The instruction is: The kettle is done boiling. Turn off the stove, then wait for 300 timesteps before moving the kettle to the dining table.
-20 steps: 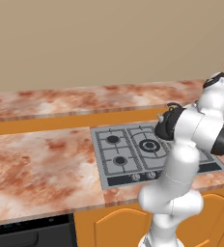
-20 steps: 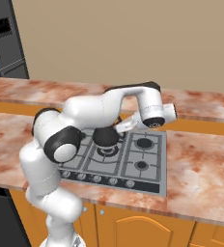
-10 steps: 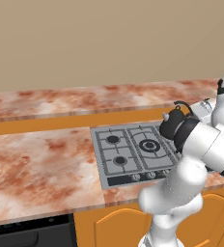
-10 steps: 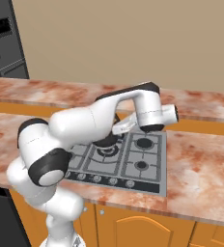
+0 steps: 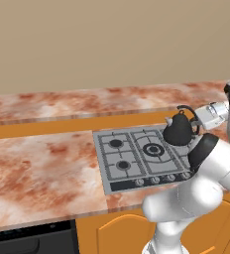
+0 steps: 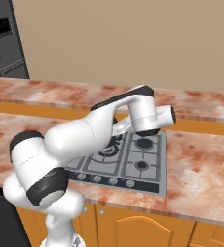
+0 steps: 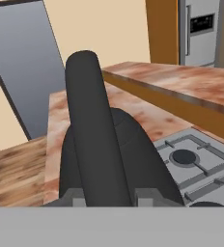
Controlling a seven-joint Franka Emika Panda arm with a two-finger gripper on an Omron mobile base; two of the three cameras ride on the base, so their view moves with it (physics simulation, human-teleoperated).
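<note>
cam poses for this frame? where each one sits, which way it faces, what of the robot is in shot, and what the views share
Left base view: behind the arm on its left, facing forward and down at the stove; the arm rises at lower right, carrying the kettle above the stove.
Right base view: behind on the right, facing the stove; the white arm sweeps up from lower left.
Hand view: on the hand, looking along the gripper, shut on the kettle handle.
Shared: the stove and the dining table behind it.
</note>
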